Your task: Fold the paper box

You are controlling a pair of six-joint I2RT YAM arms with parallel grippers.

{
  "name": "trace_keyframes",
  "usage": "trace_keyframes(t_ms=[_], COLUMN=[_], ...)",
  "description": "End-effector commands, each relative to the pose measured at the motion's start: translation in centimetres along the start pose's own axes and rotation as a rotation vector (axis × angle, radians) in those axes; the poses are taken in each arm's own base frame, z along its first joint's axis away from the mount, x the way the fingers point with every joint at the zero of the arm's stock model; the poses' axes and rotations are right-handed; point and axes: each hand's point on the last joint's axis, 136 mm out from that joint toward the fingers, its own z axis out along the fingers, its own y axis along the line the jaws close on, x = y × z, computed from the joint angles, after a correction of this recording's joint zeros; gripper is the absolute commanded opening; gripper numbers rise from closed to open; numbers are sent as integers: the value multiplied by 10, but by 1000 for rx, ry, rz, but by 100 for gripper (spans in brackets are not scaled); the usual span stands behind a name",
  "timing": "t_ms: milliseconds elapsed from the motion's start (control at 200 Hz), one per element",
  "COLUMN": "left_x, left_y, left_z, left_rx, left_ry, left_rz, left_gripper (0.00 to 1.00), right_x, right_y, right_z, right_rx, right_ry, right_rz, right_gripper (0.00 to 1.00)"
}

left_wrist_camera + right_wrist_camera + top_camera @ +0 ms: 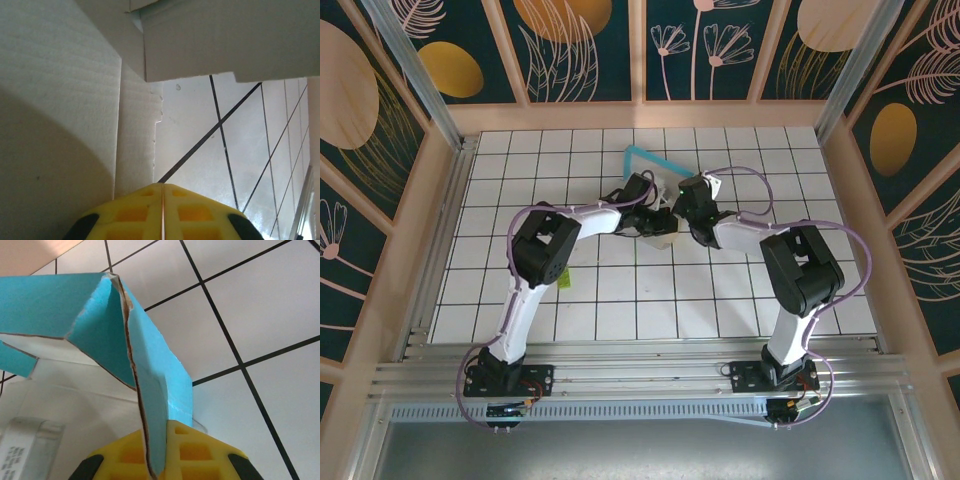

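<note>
On the white tiled table (720, 300) between floral walls (590, 50), right hand (159, 447) pinches the paper box (100, 315); left hand (162, 200) is slightly open.

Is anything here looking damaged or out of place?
The paper box has a ragged, brownish edge running down its cyan fold, as if frayed. A small yellow-green scrap lies loose on the table.
</note>
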Motion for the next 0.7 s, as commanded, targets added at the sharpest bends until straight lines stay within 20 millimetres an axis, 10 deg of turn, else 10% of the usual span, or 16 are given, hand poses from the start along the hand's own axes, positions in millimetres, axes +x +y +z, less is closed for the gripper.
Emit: trace_keyframes(t_ms=[0,180,491,696], left_x=[-19,-43,-125,-154], left_y=[-29,-40,-23,-4], left_z=[-30,-77,-219,-224], left_rx=[29,7,-122,-211], left_ry=[-93,-226,-591,-589], left_rz=[-5,-9,-94,-110], left_gripper=[16,20,43,53], right_x=[44,42,35,32], right_y=[-27,-23,-18,-16], right_z=[0,1,3,5], right_rx=[81,74,72,79], right_ry=[121,116,105,104], right_rz=[-74,-81,-143,-178], right_gripper=[6,6,7,7])
